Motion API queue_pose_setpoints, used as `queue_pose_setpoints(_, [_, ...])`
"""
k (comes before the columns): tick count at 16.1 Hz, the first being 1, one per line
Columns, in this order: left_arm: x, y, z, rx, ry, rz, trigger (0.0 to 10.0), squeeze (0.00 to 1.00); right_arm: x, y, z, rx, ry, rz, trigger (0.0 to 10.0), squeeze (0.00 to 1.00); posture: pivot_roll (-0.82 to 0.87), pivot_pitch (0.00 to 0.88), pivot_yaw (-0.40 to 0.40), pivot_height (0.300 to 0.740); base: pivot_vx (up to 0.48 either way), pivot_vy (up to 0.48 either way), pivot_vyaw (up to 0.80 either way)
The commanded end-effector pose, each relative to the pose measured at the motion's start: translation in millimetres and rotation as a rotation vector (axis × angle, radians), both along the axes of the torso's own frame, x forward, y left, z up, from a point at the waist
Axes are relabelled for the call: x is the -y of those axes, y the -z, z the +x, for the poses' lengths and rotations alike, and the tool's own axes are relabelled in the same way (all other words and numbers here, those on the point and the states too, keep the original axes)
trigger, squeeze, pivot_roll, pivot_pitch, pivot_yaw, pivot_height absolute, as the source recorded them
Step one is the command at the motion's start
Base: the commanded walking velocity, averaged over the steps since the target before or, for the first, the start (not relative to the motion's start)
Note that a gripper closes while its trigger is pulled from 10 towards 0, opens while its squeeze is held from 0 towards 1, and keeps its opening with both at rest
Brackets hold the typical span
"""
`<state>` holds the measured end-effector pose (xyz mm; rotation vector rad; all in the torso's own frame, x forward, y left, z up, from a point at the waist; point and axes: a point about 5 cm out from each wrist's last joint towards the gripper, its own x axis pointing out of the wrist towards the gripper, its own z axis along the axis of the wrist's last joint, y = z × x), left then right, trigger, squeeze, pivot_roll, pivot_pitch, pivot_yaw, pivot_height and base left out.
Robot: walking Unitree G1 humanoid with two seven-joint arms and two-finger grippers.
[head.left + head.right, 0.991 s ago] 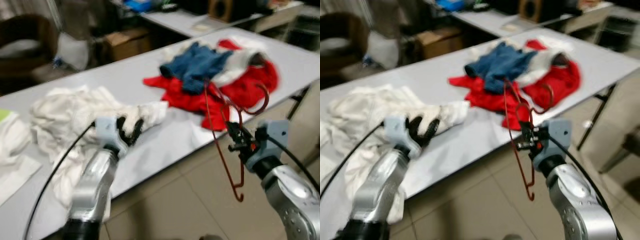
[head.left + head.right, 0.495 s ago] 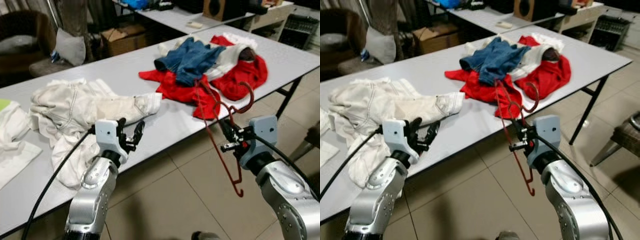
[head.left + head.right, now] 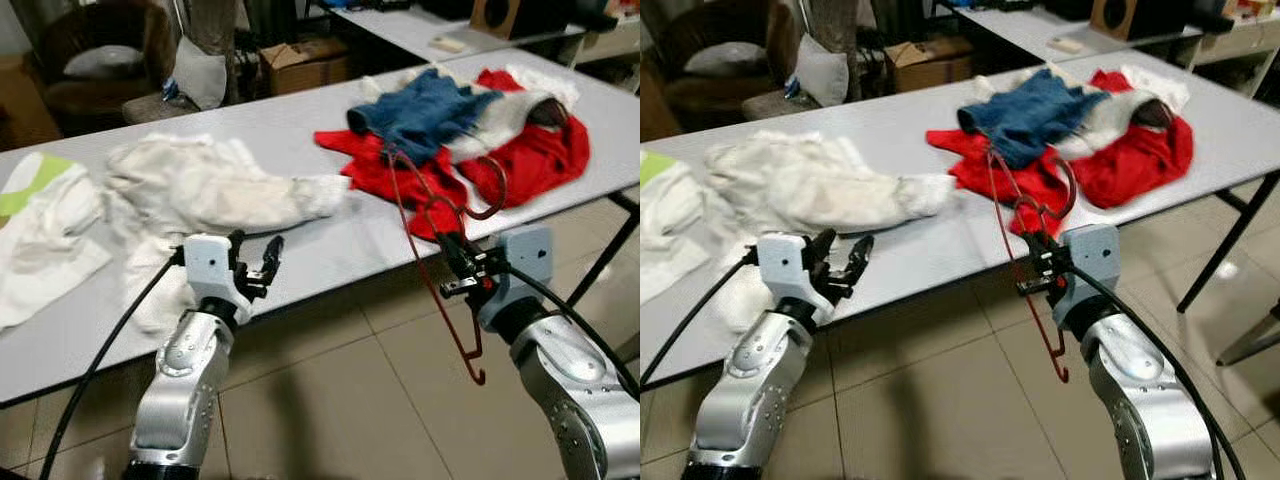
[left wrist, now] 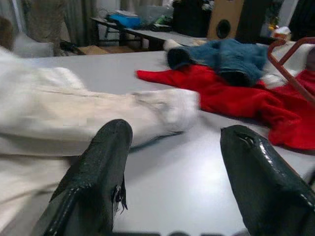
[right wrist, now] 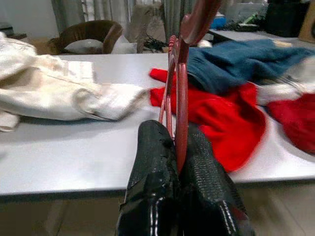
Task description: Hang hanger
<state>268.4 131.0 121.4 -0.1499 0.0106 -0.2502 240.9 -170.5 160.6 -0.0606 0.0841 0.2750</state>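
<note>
Listing from the head views: we hold the red hanger (image 3: 440, 250) in our right gripper (image 3: 452, 277), off the grey table (image 3: 300, 150) edge below red clothing (image 3: 1120, 160). Left wrist view: left gripper (image 4: 174, 172) spread wide, empty, before white garment (image 4: 74, 118). Right wrist view: fingers (image 5: 152, 167) pinch the hanger.

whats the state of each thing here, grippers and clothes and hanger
left gripper: open, holding nothing, at the table edge
right gripper: shut on the red hanger
red hanger: held, tilted, off the table
white trousers: crumpled on the table
red garment: spread on the table
blue garment: heaped on the red garment
</note>
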Motion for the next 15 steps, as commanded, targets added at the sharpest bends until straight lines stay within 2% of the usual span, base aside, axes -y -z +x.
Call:
queue_pose_setpoints(1, [2.7, -2.0, 0.4, 0.003, 0.007, 0.010, 10.0, 0.00, 2.8, -1.4, -0.2, 0.012, 0.016, 0.012, 10.0, 0.00, -0.16, 0.000, 0.081, 0.740, 0.000, -0.480, 0.00])
queue_pose_setpoints(3, [2.8, -1.8, 1.1, 0.001, 0.005, 0.018, 10.0, 0.00, 4.5, -1.0, 0.2, 0.010, 0.029, 0.037, 10.0, 0.00, -0.16, 0.000, 0.079, 0.740, 0.000, -0.414, 0.00])
queue_pose_setpoints(6, [3.9, 3.1, -0.1, -0.034, 0.010, 0.011, 10.0, 0.00, 4.4, -0.2, 0.2, 0.006, 0.024, 0.035, 10.0, 0.00, -0.16, 0.000, 0.077, 0.740, 0.000, 0.000, 0.00])
queue_pose_setpoints(9, [6.2, 0.7, 0.4, -0.010, 0.022, 0.004, 10.0, 0.00, 3.2, -1.1, 1.1, 0.011, 0.014, 0.024, 10.0, 0.00, -0.16, 0.000, 0.076, 0.740, 0.000, 0.000, 0.00])
queue_pose_setpoints(12, [4.0, -2.5, 2.3, 0.005, 0.017, 0.001, 10.0, 0.00, 1.0, -0.4, 0.3, 0.005, -0.008, 0.000, 10.0, 0.00, -0.16, 0.000, 0.076, 0.740, 0.403, 0.000, 0.00])
queue_pose_setpoints(15, [2.5, -2.0, 3.2, 0.001, 0.005, 0.000, 10.0, 0.00, 0.2, 0.0, 0.9, 0.007, -0.009, -0.009, 10.0, 0.00, -0.16, 0.000, 0.077, 0.740, 0.460, 0.000, 0.69])
